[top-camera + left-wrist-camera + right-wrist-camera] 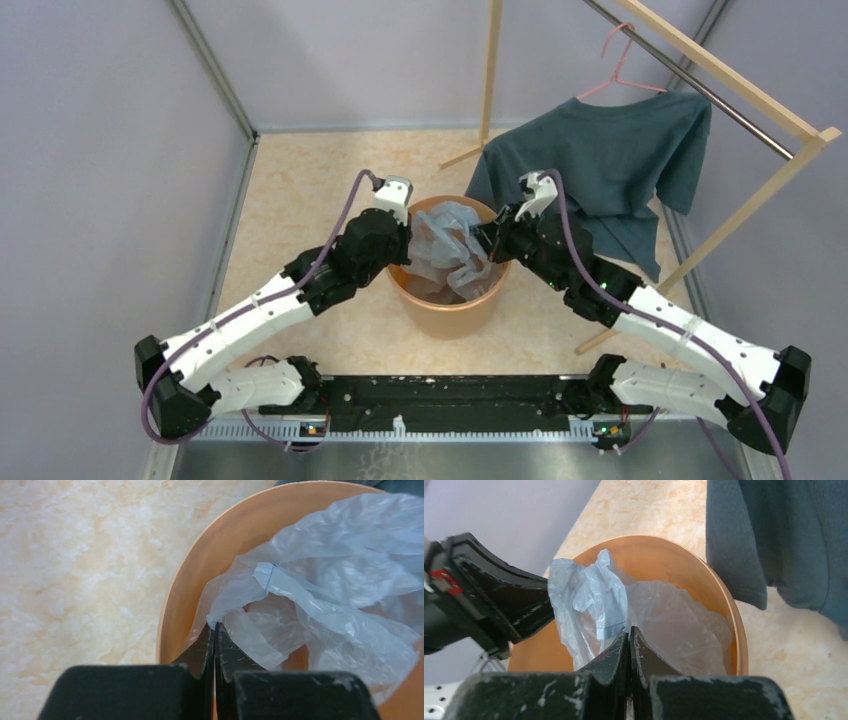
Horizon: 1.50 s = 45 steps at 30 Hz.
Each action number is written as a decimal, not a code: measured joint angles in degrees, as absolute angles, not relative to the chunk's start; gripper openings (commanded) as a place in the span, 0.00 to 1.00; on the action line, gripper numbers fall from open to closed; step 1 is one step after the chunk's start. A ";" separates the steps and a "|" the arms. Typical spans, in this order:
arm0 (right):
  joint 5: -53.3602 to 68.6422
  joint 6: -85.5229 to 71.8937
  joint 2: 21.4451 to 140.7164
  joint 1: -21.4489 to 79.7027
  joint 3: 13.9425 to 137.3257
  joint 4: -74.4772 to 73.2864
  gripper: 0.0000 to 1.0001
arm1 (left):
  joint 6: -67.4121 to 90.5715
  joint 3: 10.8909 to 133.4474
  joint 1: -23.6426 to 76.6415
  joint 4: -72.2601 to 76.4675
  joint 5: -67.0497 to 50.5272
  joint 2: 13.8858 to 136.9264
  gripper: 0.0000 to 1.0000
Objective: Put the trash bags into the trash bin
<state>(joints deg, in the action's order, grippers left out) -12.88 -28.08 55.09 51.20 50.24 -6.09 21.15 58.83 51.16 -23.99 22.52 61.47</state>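
Note:
The pale blue, wrinkly trash bag [447, 250] hangs crumpled in the mouth of the round orange trash bin [447, 312]. My left gripper [410, 235] is at the bin's left rim, shut on a fold of the bag [320, 585] just inside the bin's wall [200, 565]. My right gripper [487, 238] is at the right rim, shut on another fold of the bag [589, 595] above the bin [659, 555]. The bag stretches between the two grippers. The bin's bottom is hidden by the film.
A dark teal T-shirt [610, 165] hangs on a pink hanger [620, 70] from a wooden rack [740, 90] right behind the bin; it also shows in the right wrist view [774, 540]. Grey walls close in the beige floor [300, 200] on both sides.

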 measured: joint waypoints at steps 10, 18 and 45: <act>-10.83 -38.79 53.34 51.20 48.73 -3.75 0.00 | 7.62 62.37 44.25 -18.83 22.44 67.33 0.00; -11.77 -38.04 51.46 51.20 48.73 -3.77 0.00 | 7.62 68.73 42.85 -19.75 15.07 71.46 0.14; -5.65 -31.66 48.82 51.20 48.73 0.75 0.00 | 34.96 75.29 42.83 -30.41 -8.58 65.36 0.76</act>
<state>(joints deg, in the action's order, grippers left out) -5.65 -31.66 48.82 51.20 48.73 0.75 34.96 75.29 42.83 -30.41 -8.58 65.36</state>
